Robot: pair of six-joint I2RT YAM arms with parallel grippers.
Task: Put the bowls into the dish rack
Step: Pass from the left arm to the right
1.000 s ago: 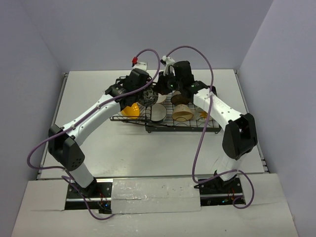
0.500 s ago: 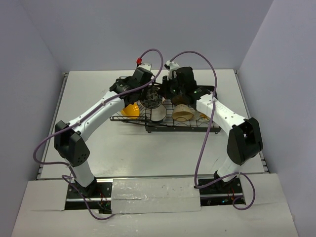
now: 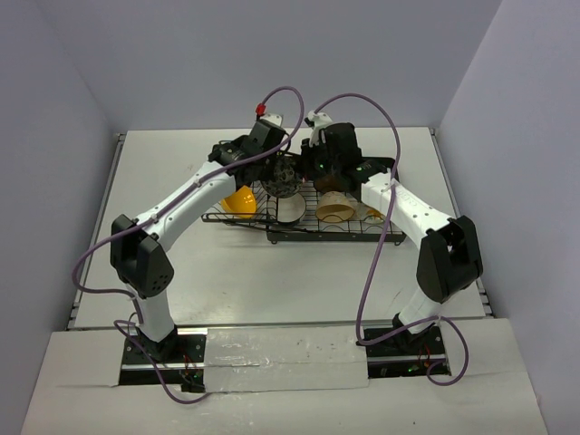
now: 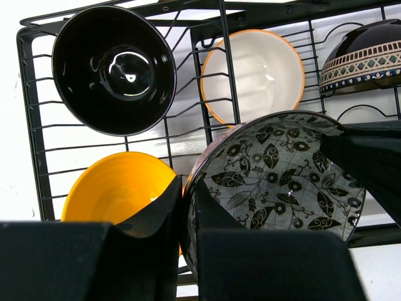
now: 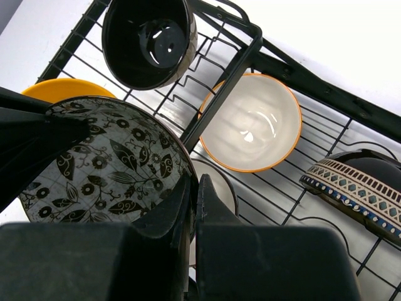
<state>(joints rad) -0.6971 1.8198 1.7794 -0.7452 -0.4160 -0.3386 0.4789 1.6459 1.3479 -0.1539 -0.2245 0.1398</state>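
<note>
A: The left gripper (image 4: 186, 216) is pinched tight on the rim of the patterned bowl (image 4: 276, 169) — the right gripper (image 5: 193, 204) clamps the opposite side
B: Both hold it, tilted, above the dish rack (image 4: 222, 37). The yellow bowl (image 4: 116, 188) sits just beside it, in the rack
A: Farther back — black bowl (image 4: 113, 69), orange-rimmed white bowl (image 4: 254, 75), banded dark bowl (image 4: 363, 56), all racked
</note>
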